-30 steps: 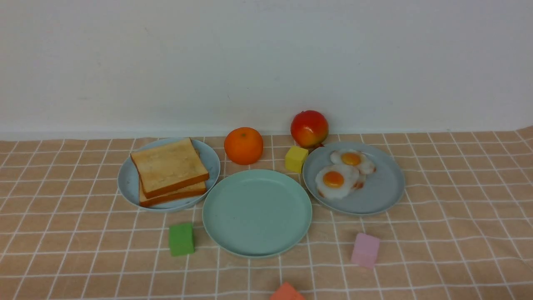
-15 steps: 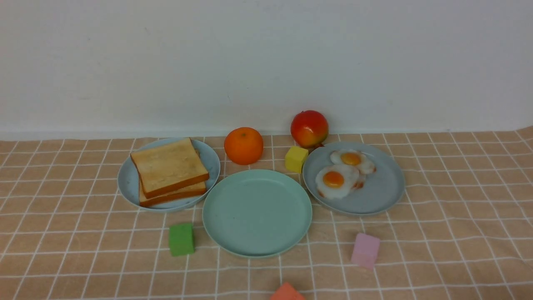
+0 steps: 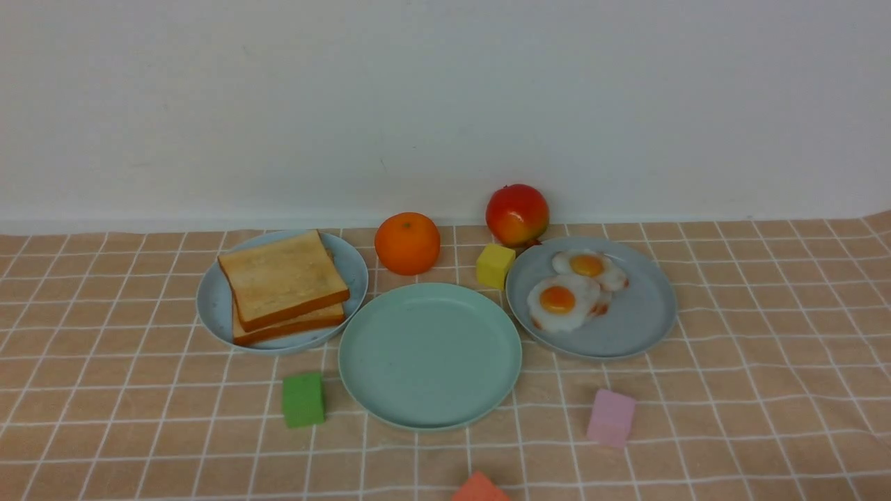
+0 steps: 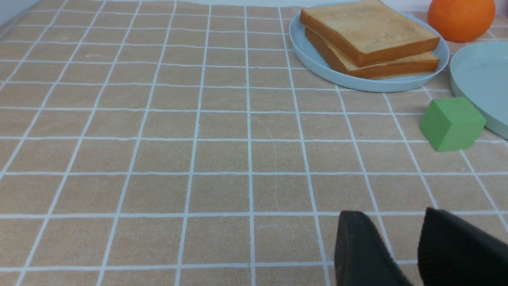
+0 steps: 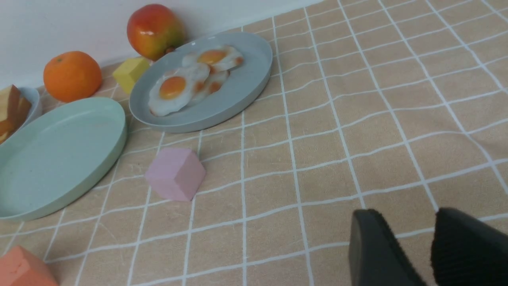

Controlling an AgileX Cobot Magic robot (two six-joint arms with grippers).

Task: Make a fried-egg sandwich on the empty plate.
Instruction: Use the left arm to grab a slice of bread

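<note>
The mint-green plate sits bare in the middle of the table, so no sandwich exists yet. Its makings wait on either side: two toast slices stacked on the pale blue plate to the left, and two fried eggs overlapping on the grey-blue plate to the right. The left hand and right hand hang low over bare cloth, well apart from the food, fingers a little parted, gripping nothing. The first step lies ahead, I'd say: the left hand, nearer the bread, must reach over and lift only the top slice.
</note>
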